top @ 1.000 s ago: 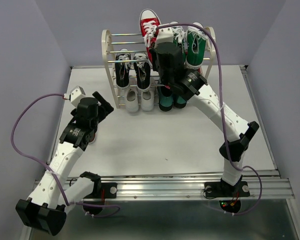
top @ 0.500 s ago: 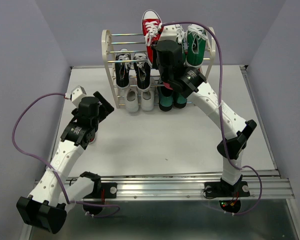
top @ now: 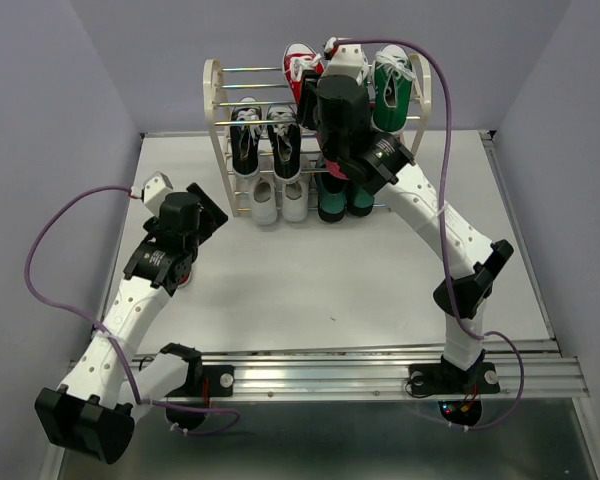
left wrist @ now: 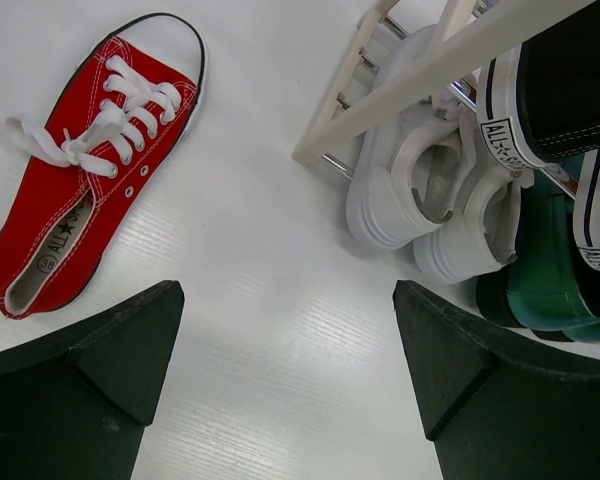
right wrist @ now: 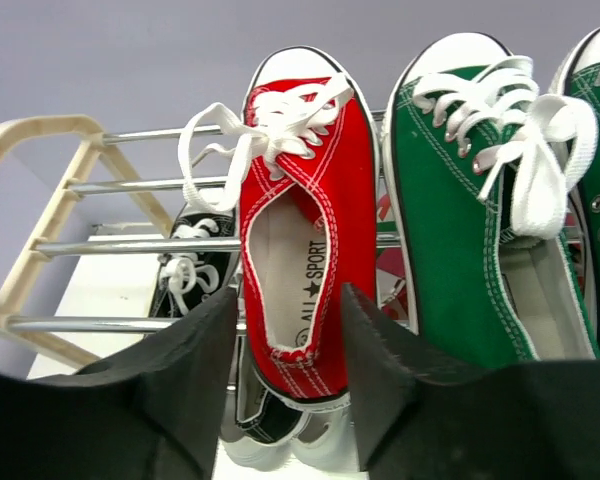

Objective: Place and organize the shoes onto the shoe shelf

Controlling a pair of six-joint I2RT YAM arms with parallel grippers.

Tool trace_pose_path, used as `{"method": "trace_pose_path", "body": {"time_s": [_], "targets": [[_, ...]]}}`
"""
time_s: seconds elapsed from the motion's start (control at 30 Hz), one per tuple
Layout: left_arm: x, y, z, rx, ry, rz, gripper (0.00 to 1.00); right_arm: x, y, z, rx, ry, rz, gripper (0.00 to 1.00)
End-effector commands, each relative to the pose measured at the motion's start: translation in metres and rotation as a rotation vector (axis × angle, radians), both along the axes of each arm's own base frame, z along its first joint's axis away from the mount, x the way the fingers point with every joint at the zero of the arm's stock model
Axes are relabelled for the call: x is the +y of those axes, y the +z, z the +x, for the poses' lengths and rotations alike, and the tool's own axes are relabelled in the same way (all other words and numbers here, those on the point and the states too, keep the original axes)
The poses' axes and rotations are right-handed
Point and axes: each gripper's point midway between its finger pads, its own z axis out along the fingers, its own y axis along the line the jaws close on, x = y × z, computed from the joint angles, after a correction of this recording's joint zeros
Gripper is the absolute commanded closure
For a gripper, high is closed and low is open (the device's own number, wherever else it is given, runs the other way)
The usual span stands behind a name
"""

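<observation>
Top external view. Surface [top: 380, 270] carries the shoe shelf [top: 213, 90] at its far edge.

Shelf contents:
- Lowest level: white pair [top: 278, 200], with a green pair [top: 342, 200] to its right.
- Middle tier: black pair [top: 265, 145].
- Top tier: one red shoe [right wrist: 310, 230] across the rods, toe away, beside the green high-tops [right wrist: 460, 220].

Right end effector [right wrist: 290, 300]: fingers apart, one on each side of the red shoe's heel. Cannot tell whether they press it. The heel faces the arm, probably so the shoe could be carried in by that end.

Second red shoe [left wrist: 80, 170] lies laces-up on the surface, left of the shelf.

Left end effector [left wrist: 288, 300] hangs wide apart over bare surface near it, holding nothing. Likely poised for this mate.
</observation>
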Motion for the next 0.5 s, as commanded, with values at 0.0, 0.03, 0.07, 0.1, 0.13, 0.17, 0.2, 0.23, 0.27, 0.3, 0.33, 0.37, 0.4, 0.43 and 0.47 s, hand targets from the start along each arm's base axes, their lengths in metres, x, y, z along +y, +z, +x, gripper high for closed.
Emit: {"method": "trace_pose_path", "body": {"time_s": [0.0, 0.03, 0.07, 0.1, 0.13, 0.17, 0.2, 0.23, 0.27, 0.3, 0.33, 0.37, 0.4, 0.43, 0.47], "targets": [[0.008, 0.007, 0.005, -0.020, 0.059, -0.006, 0.01, -0.001, 0.045, -0.010, -0.088, 0.044, 0.112, 0.46], [0.010, 0.005, 0.005, -0.013, 0.071, -0.007, 0.01, 0.002, 0.046, -0.011, -0.090, 0.064, 0.114, 0.44], [0.010, 0.003, 0.005, -0.003, 0.076, -0.005, 0.01, 0.003, 0.048, -0.011, -0.092, 0.072, 0.115, 0.41], [0.012, 0.000, 0.005, 0.007, 0.088, -0.005, 0.01, 0.003, 0.051, -0.013, -0.098, 0.082, 0.120, 0.39], [0.014, -0.002, 0.004, 0.013, 0.101, -0.003, 0.01, 0.004, 0.055, -0.015, -0.104, 0.096, 0.121, 0.37], [0.020, -0.005, 0.005, 0.023, 0.127, 0.010, 0.01, 0.005, 0.062, -0.020, -0.116, 0.128, 0.123, 0.33], [0.023, -0.013, 0.004, 0.034, 0.149, 0.011, 0.01, 0.005, 0.065, -0.023, -0.123, 0.140, 0.117, 0.10], [0.026, -0.018, 0.005, 0.045, 0.165, 0.018, 0.01, 0.004, 0.069, -0.026, -0.129, 0.156, 0.113, 0.00], [0.034, -0.027, 0.008, 0.071, 0.191, 0.023, 0.01, 0.001, 0.078, -0.034, -0.144, 0.180, 0.118, 0.00], [0.037, -0.035, 0.009, 0.091, 0.206, 0.022, 0.01, -0.001, 0.081, -0.038, -0.151, 0.190, 0.104, 0.00], [0.041, -0.041, 0.010, 0.110, 0.221, 0.020, 0.01, -0.004, 0.086, -0.042, -0.160, 0.197, 0.102, 0.00], [0.044, -0.048, 0.011, 0.126, 0.236, 0.014, 0.01, -0.005, 0.084, -0.045, -0.158, 0.208, 0.089, 0.00], [0.051, -0.056, 0.014, 0.155, 0.260, 0.005, 0.01, -0.013, 0.096, -0.056, -0.181, 0.228, 0.089, 0.00], [0.051, -0.062, 0.015, 0.174, 0.261, -0.012, 0.01, -0.017, 0.101, -0.062, -0.190, 0.236, 0.087, 0.00], [0.054, -0.063, 0.017, 0.176, 0.275, -0.012, 0.01, -0.016, 0.091, -0.064, -0.174, 0.254, 0.066, 0.00]]}}
